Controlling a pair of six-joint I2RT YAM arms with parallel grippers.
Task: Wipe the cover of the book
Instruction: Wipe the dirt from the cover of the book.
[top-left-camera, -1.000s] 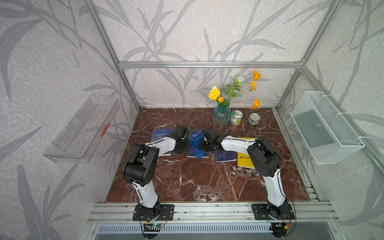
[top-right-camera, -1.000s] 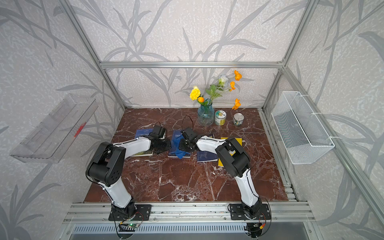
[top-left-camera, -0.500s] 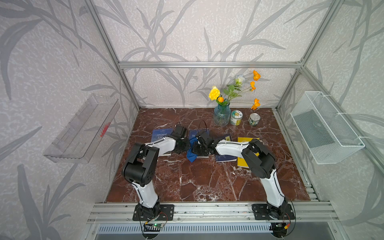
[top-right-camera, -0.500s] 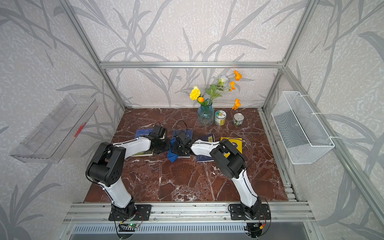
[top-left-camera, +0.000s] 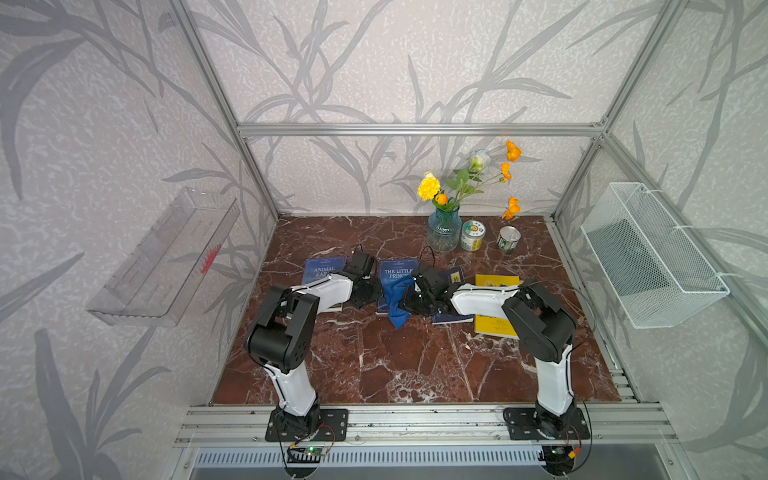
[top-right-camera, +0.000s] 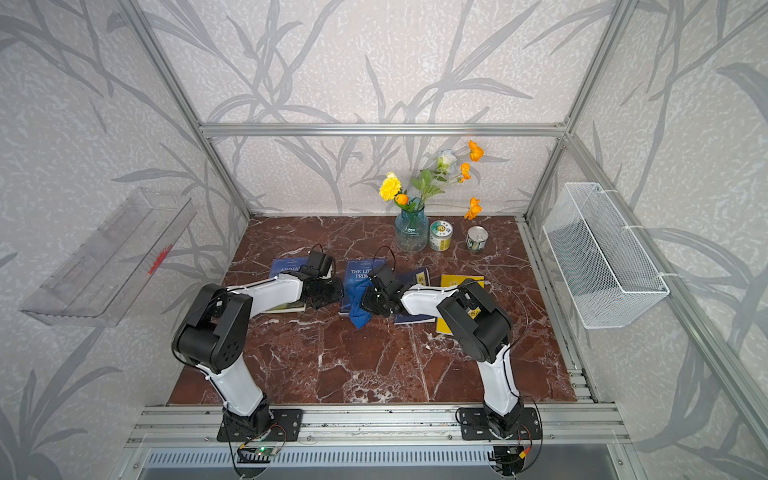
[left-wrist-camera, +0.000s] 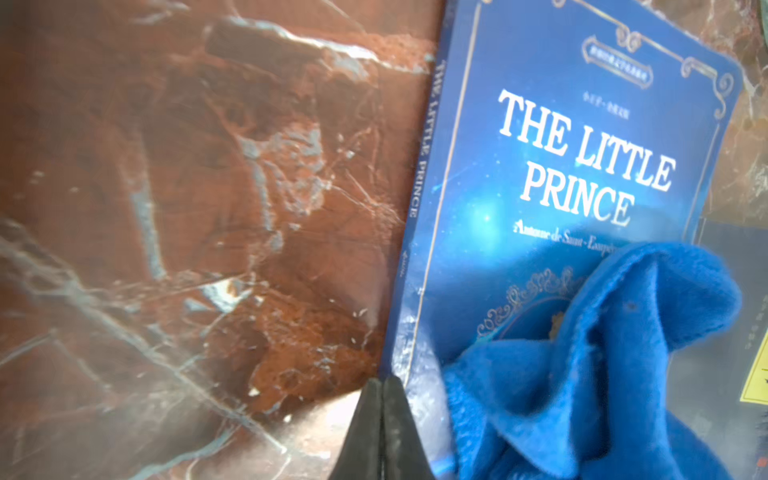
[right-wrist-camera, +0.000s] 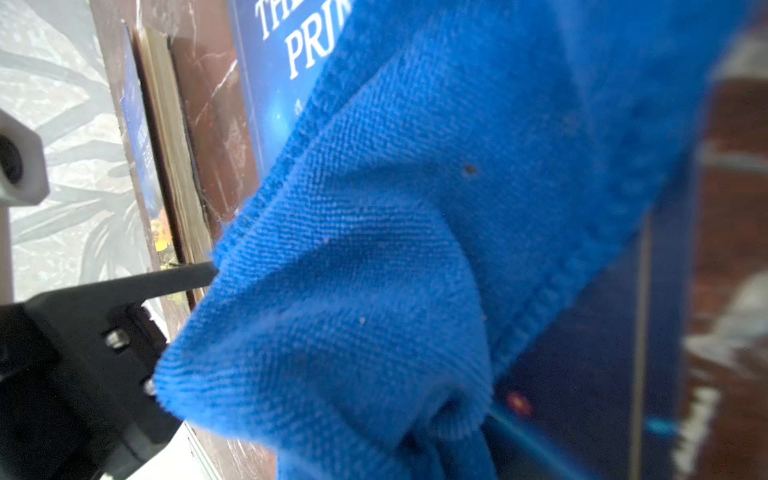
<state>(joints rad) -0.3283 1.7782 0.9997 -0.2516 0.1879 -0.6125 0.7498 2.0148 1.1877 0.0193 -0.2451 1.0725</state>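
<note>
The book, a blue "The Little Prince" (top-left-camera: 397, 272) (top-right-camera: 360, 272), lies flat in the middle of the marble floor. A crumpled blue cloth (top-left-camera: 397, 301) (top-right-camera: 357, 303) covers the cover's lower half and hangs over its front edge. My right gripper (top-left-camera: 407, 298) (top-right-camera: 369, 300) is shut on the cloth (right-wrist-camera: 415, 208), which hides its fingers in the right wrist view. My left gripper (left-wrist-camera: 382, 388) (top-left-camera: 376, 296) is shut and empty, its tips pressed against the book (left-wrist-camera: 561, 166) at the spine edge, beside the cloth (left-wrist-camera: 602, 365).
An "Animal Farm" book (top-left-camera: 323, 269) lies under the left arm; a dark blue book (top-left-camera: 455, 318) and a yellow book (top-left-camera: 494, 309) lie under the right arm. A vase of flowers (top-left-camera: 444, 230) and two cans (top-left-camera: 472, 235) (top-left-camera: 509, 239) stand behind. A wire basket (top-left-camera: 652, 257) and a clear tray (top-left-camera: 166, 257) hang on the walls.
My right gripper dragged the cloth left and toward the front over the book, then came back a little to the right. The left arm has stayed put.
</note>
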